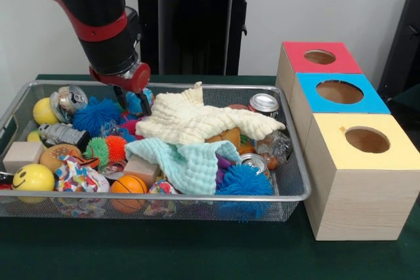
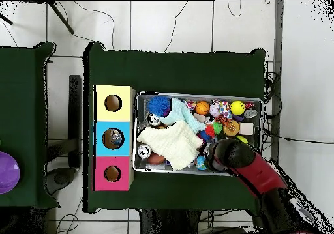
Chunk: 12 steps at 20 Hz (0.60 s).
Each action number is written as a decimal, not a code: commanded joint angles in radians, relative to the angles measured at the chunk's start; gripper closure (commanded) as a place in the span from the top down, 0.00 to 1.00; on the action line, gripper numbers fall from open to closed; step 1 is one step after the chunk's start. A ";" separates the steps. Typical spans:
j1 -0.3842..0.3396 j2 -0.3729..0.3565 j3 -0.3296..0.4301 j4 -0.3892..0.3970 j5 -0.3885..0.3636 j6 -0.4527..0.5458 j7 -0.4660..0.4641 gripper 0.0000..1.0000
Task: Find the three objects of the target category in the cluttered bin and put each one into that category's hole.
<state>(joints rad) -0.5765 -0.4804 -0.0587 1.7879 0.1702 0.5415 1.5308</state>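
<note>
Arm reaches down into the far-left part of the wire bin [image 1: 298,191]. The tool [image 1: 134,104] sits low among the toys, just beside a blue spiky ball [image 1: 95,116] and a small blue toy [image 1: 138,101]. It is spread wide. Cannot tell whether it has hold of anything; clutter covers its tips.

Target category is not readable from this scene. Candidates in the bin: 2 drink cans at the right side, 1 [image 1: 264,103] near the far rim and 1 [image 1: 253,162] lower down, and a 3rd can [image 1: 71,98] at far left; several spiky balls, including 1 [image 1: 244,180] at the near rim; smiley balls [image 1: 33,178]; a small basketball [image 1: 128,185].

3 boxes stand beside the bin on the worktop [image 1: 197,254]: red [image 1: 318,58], blue [image 1: 341,93], yellow [image 1: 364,141], each with 1 round hole.

Risks, as judged:
- Cream cloth [image 1: 197,121] and mint cloth [image 1: 187,162] drape the middle; a snagged edge would drag neighbours out with it.
- Crowded toys could be nudged or wedged against the mesh.
- Round items may roll from a loose pinch.

Hidden: whatever lies under both cloths. Overhead, the arm [image 2: 244,161] covers that bin corner, and something sits in the blue box's hole [image 2: 112,139], unidentifiable.
</note>
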 commanded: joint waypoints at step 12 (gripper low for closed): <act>0.020 0.374 -0.030 -0.558 -0.074 0.155 0.066 1.00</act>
<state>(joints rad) -0.5416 -0.2754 -0.0994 1.4668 0.1515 0.7202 1.5306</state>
